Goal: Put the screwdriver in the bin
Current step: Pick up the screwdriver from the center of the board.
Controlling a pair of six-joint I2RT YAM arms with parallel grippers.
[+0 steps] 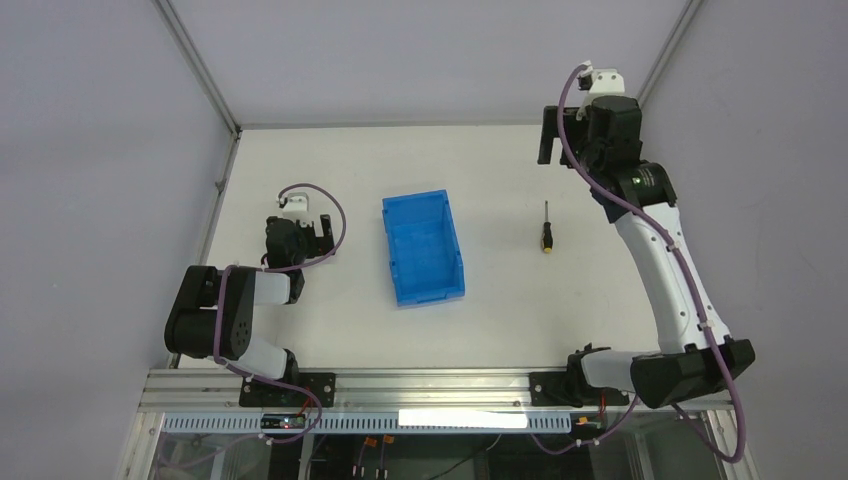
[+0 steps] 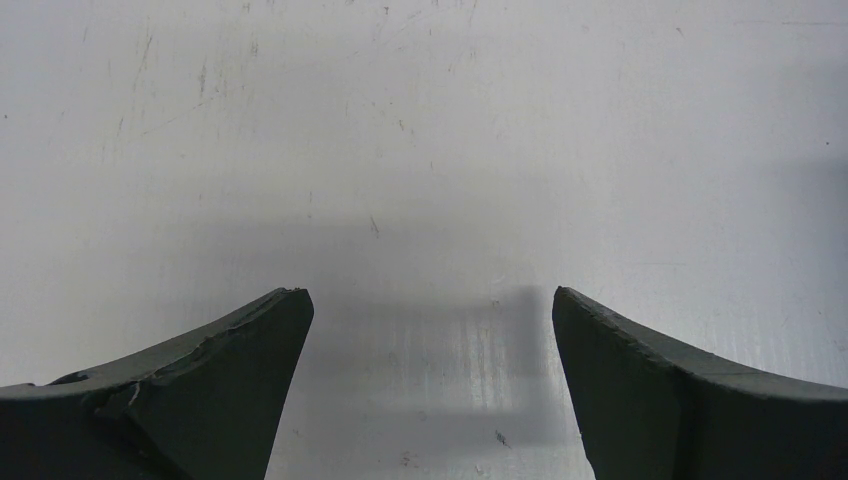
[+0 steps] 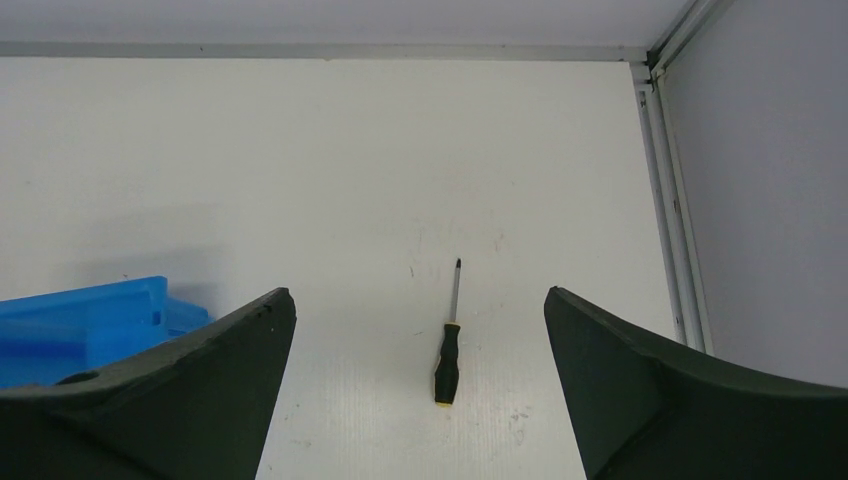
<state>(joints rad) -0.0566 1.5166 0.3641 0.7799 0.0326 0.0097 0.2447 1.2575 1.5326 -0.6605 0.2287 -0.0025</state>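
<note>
Two grippers (image 2: pixel 430 300) (image 3: pixel 420 298), one screwdriver (image 3: pixel 449 350), one bin (image 1: pixel 428 287)

The white bench (image 1: pixel 500 320) carries two things. The screwdriver (image 3: pixel 448 340) lies flat just ahead of the right end effector (image 3: pixel 418 300), framed between its spread fingers, handle toward it and tip pointing away. The bin (image 1: pixel 423 247), bright blue, stands off to that end effector's left, well apart from the screwdriver. Beneath the left end effector (image 2: pixel 430 300) the bench is scuffed and scratched.
</note>
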